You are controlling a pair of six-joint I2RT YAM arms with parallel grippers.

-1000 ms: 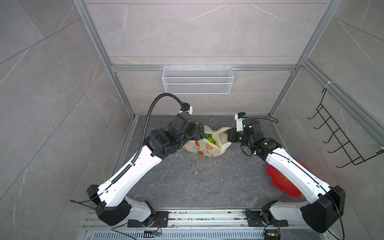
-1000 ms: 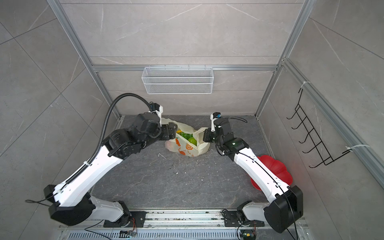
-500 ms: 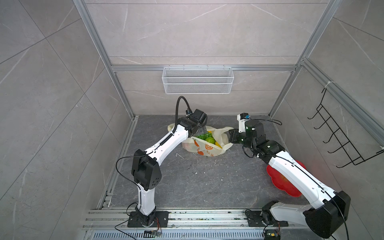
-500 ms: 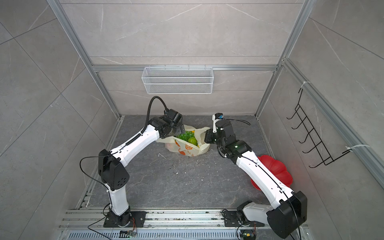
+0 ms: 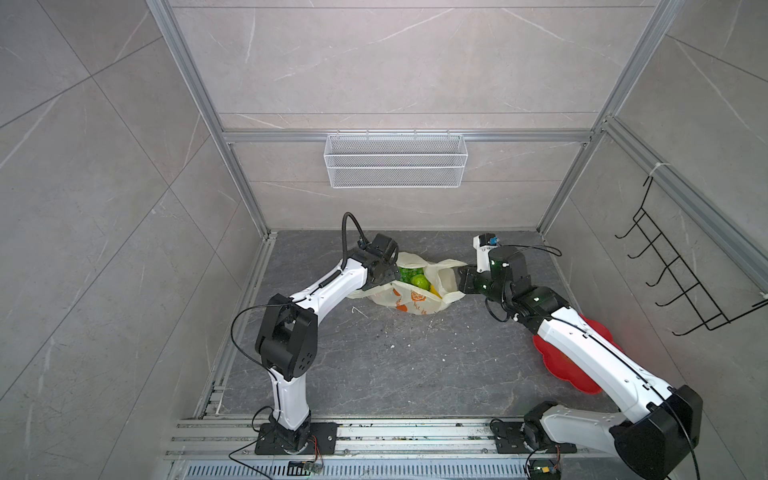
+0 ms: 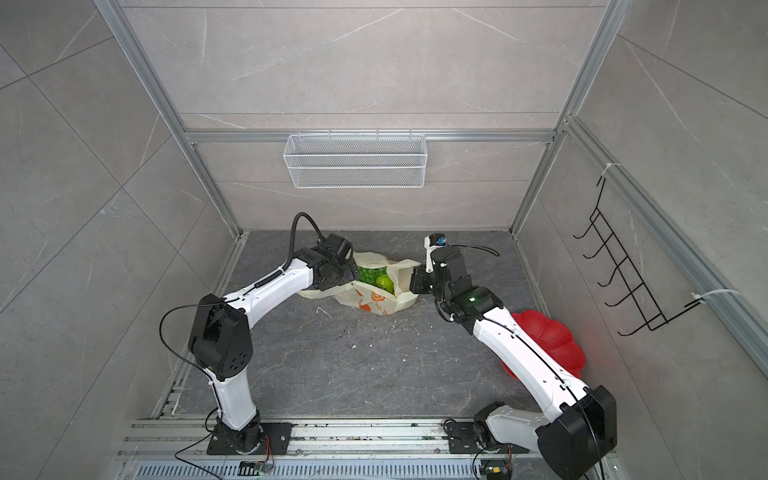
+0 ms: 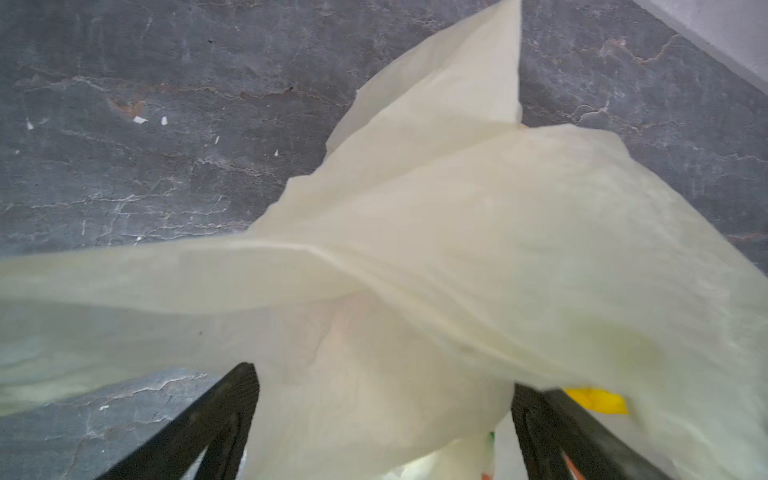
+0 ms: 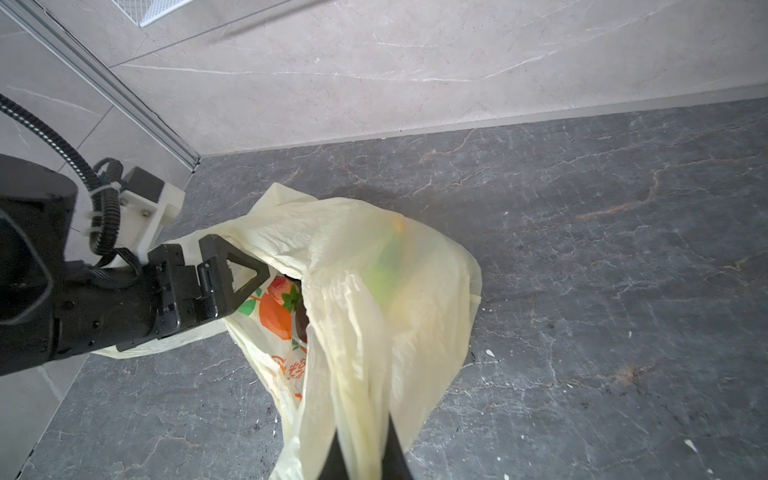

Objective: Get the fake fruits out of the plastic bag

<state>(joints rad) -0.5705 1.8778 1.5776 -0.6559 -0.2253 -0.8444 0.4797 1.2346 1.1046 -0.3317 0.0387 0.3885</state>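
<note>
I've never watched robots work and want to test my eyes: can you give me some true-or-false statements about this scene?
The right gripper is pinching the plastic bag. True.
The left gripper is clamped shut. False: its jaws stand open at the bag's mouth.
Green fake fruits lie inside the bag. True.
The red plate lies beside the left arm. False: it lies partly under the right arm.
</note>
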